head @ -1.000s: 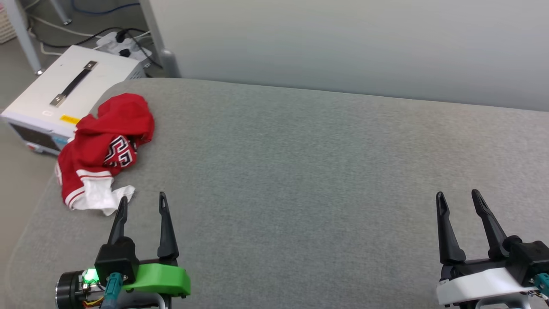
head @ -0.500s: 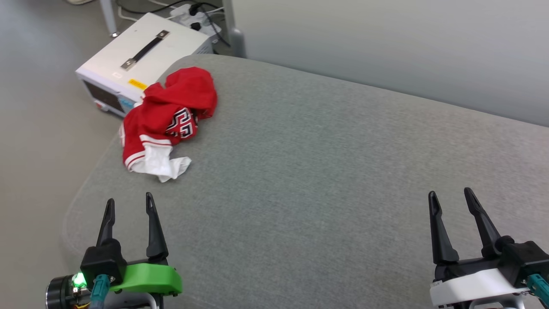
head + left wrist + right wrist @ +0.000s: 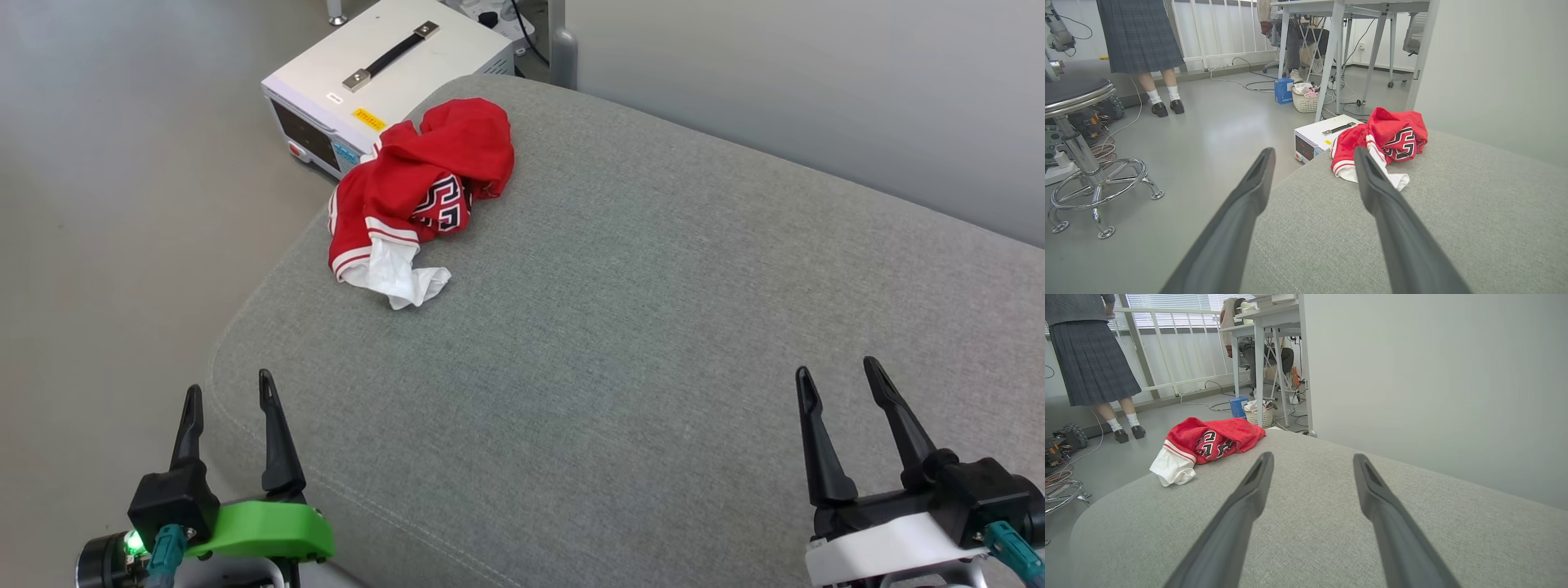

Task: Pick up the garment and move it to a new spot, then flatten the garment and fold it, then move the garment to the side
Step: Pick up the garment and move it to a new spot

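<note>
**First onlooker:** Where is the shirt, and what are the robot's hands doing?

**Second onlooker:** A crumpled red jersey T-shirt [image 3: 416,196] with a white sleeve and black-and-white lettering lies bunched at the far left corner of a wide grey fabric-covered cushion [image 3: 653,327]. It is ahead of the left gripper [image 3: 228,385] and a little to its right, well apart from it. From the right gripper [image 3: 838,369] it lies ahead and far to the left. Both pairs of long dark fingers are spread wide and hold nothing.

**First onlooker:** Has anything just changed?

**Second onlooker:** The robot has turned towards its left. The shirt itself has not shifted on the cushion, but it now sits nearer the middle of the head's view. The left gripper now hangs at the cushion's near edge, with pale floor [image 3: 122,245] beside it. A white box-shaped instrument with a black handle [image 3: 384,73] stands on the floor just beyond the shirt.

**First onlooker:** What does that mean for the job?

**Second onlooker:** I'd judge the pick-up hasn't begun. The turn lines the left arm up for a reach forward.
</note>
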Controlling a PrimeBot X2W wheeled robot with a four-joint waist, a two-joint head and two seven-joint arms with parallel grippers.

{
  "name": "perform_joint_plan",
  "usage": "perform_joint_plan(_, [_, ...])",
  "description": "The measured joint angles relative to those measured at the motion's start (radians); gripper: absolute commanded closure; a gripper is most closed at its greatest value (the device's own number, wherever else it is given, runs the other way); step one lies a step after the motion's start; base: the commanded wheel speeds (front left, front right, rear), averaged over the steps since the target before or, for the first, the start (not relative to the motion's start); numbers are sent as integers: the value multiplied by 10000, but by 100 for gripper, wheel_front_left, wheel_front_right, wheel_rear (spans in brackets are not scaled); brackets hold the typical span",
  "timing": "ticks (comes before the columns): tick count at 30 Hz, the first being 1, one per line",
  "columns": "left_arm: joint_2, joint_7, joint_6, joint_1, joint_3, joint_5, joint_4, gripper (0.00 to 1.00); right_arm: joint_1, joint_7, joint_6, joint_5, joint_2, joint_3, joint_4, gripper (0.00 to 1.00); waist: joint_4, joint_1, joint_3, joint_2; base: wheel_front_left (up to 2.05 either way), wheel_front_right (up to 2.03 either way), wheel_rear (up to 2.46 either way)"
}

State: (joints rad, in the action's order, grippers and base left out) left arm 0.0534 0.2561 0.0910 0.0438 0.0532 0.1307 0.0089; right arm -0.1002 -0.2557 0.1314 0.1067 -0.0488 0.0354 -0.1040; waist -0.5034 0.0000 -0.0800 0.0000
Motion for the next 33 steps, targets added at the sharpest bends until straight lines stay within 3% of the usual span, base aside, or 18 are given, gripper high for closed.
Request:
perform_joint_plan(5, [0,-2,-286,-81,219,27,96,0,1,0,0,-69,0,48,-2,0,48,0,-76,0,0,0,0])
perform_joint_plan(11, [240,0,-1342,-1577,1032,56,439,0,168,0,0,-316,2,73,-61,0,218,0,-436,0,0,0,0])
perform_joint_plan(15, [932,0,-1902,-3211,1446,240,997,0,583,0,0,-531,-134,140,-182,0,398,0,-873,-1,0,0,0])
perform_joint_plan(20, [2040,0,-2148,-5060,1350,637,1741,0,1134,0,0,-623,-485,165,-374,0,747,1,-1542,0,0,0,0])
perform_joint_plan(27, [4038,-274,-2186,-6996,-391,2173,3306,0,1533,0,-2,-692,-922,113,-679,0,1324,2,-2472,0,0,0,0])
perform_joint_plan(31, [4968,-1745,-2188,-8124,-1737,3754,4140,0,1717,0,0,-692,-1158,86,-821,0,1653,2,-2915,0,0,0,0])
perform_joint_plan(33, [5358,-3014,-2188,-8560,-2566,4918,4468,0,1783,0,0,-692,-1296,94,-886,0,1826,3,-3147,0,0,0,0])
